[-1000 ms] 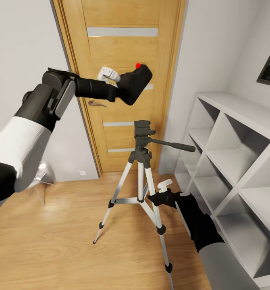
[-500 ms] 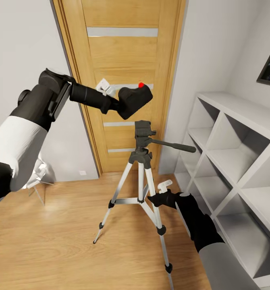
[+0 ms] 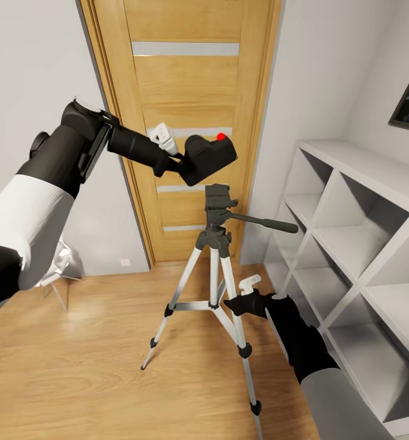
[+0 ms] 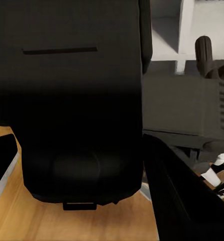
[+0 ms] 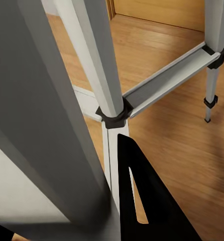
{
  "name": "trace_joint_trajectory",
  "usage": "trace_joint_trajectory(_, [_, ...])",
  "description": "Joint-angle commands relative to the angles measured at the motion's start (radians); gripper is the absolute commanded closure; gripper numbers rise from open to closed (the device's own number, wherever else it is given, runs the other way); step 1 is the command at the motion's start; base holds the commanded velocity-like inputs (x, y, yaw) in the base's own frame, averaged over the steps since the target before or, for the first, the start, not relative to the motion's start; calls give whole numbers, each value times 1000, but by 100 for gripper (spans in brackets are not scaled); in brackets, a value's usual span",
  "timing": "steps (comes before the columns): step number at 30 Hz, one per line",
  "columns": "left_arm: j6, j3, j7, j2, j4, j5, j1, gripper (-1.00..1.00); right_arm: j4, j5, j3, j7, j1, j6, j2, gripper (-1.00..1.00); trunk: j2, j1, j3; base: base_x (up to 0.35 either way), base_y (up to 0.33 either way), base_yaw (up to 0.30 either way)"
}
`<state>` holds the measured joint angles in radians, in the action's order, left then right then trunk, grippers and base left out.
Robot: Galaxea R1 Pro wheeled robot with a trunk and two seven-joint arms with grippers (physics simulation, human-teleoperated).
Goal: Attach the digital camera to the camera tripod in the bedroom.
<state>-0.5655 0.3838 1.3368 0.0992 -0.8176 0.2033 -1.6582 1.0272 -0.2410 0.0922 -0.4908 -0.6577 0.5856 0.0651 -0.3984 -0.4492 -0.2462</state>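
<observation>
Left arm outstretched, jaws of left gripper [image 3: 179, 160] clamping black, red-buttoned camera [image 3: 207, 157] just above tripod [image 3: 217, 244] head; right gripper [image 3: 244, 300] beside a silver leg, grip unclear.

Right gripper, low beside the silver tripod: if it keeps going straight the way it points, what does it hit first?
Probably the silver-legged camera tripod: the right gripper points at its near leg, looming directly ahead in the wrist view. Contact is unclear.

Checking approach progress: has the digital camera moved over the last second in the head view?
Yes. The digital camera, held in the left gripper, has dropped against the door's frosted strips and now sits just above the camera tripod head.
</observation>
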Motion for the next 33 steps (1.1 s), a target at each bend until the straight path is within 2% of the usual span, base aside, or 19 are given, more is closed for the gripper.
trace_joint_trajectory(1, [-7, 1, 5, -4, -17, 2, -1, 100, -18, -11, 0, -10, 0, 7, 1, 100, -2, -1, -2, 0, 0, 0])
trace_joint_trajectory(6, [-7, 1, 23, -17, -45, -1, -2, 100, -17, -11, 0, -9, 0, 7, 1, 100, -2, -1, -2, 0, 0, 0])
trace_joint_trajectory(12, [-7, 8, 108, -27, -59, 8, -2, 100, -18, -11, 0, -8, 0, 7, 1, 100, -2, -1, -2, 0, 0, 0])
trace_joint_trajectory(33, [-46, 22, 101, -14, -90, 13, -2, 100, -19, -9, 1, -1, 0, 7, 1, 100, -2, -1, -2, 0, 0, 0])
